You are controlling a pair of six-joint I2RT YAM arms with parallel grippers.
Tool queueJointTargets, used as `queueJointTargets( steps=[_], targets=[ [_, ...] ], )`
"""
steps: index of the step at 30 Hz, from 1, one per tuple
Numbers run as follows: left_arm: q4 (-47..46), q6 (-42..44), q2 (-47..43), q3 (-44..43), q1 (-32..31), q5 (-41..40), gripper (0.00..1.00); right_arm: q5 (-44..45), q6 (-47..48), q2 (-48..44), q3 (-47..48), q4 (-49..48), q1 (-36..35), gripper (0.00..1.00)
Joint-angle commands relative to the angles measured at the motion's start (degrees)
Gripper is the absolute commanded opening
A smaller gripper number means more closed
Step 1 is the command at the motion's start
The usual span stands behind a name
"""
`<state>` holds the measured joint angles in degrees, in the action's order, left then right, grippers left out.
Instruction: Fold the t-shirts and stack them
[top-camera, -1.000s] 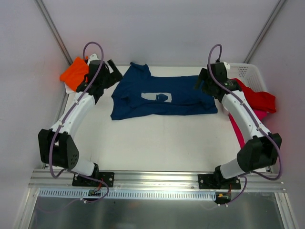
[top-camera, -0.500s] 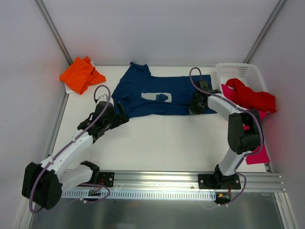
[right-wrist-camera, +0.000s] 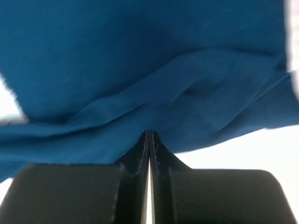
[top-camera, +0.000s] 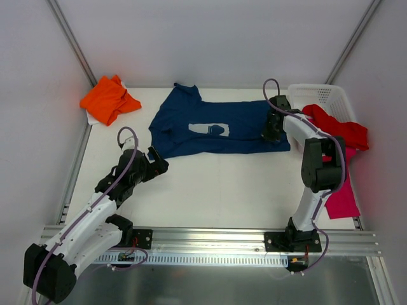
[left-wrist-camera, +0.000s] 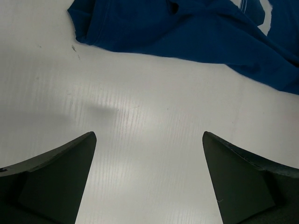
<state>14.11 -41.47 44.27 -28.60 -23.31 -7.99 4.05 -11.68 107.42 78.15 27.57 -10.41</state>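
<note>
The navy blue t-shirt [top-camera: 216, 130] with its pale print lies spread across the far middle of the table. My right gripper [top-camera: 270, 132] is at the shirt's right hem. In the right wrist view its jaws [right-wrist-camera: 149, 133] are pressed together, with navy cloth [right-wrist-camera: 140, 70] beneath the tips. My left gripper [top-camera: 159, 166] hovers open over bare table just short of the shirt's near-left corner [left-wrist-camera: 196, 28]. Nothing lies between its fingers [left-wrist-camera: 148, 135]. An orange t-shirt [top-camera: 108, 98] sits at the far left.
A white mesh basket [top-camera: 318, 94] stands at the far right. A red t-shirt [top-camera: 337, 130] drapes over its edge, and a magenta-pink t-shirt [top-camera: 343, 197] hangs down toward the table's right side. A metal rail runs along the near edge.
The left arm drew back from beside the orange t-shirt to the navy shirt's near-left corner, staying open. The right gripper came down to the right hem and shut.
</note>
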Motion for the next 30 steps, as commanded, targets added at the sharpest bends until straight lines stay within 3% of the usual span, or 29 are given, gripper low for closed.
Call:
queueJointTargets(
  steps=[1,21,30],
  targets=[
    [-0.4,-0.8,1.0,0.0,-0.4,-1.7,0.99,0.2,1.6,1.6,3.3,2.1,2.7,0.01],
    [-1.8,-0.5,7.2,-0.8,-0.5,-3.8,0.99,1.2,1.5,7.4,8.7,2.6,6.9,0.00],
    [-2.3,0.1,8.1,-0.2,-0.5,-4.4,0.99,0.3,0.8,12.5,16.5,4.8,8.7,0.00]
  ],
)
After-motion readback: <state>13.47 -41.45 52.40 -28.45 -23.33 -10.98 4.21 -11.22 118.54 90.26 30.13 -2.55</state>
